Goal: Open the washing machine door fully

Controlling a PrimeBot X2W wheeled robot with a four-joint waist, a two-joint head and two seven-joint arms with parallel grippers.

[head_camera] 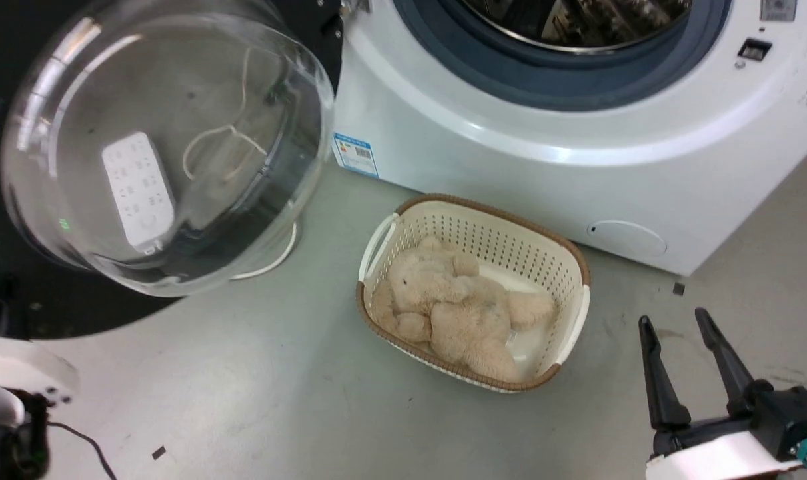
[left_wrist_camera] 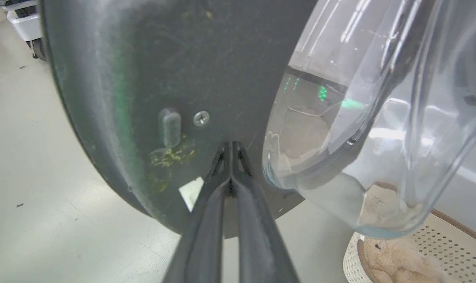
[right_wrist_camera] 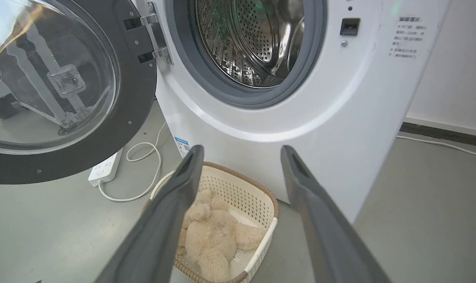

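Your left gripper (left_wrist_camera: 230, 146): jaws pressed together, tips against black inner face of washing machine door (left_wrist_camera: 163, 59), just beside its glass bowl. Door stood wide open, hinged at left of washing machine (head_camera: 510, 133), drum exposed. Your right gripper (head_camera: 673, 319): jaws spread apart, held nothing, hovered over floor near basket (head_camera: 580, 267) with plush bear (head_camera: 456, 307).

This looks like a laundry corner in a bare test room. Beyond the spread jaws of the right gripper (right_wrist_camera: 241, 148) stands the washing machine (right_wrist_camera: 320, 129) on painted grey floor (right_wrist_camera: 418, 196), with a power strip (right_wrist_camera: 104, 171) lying loose to their left.
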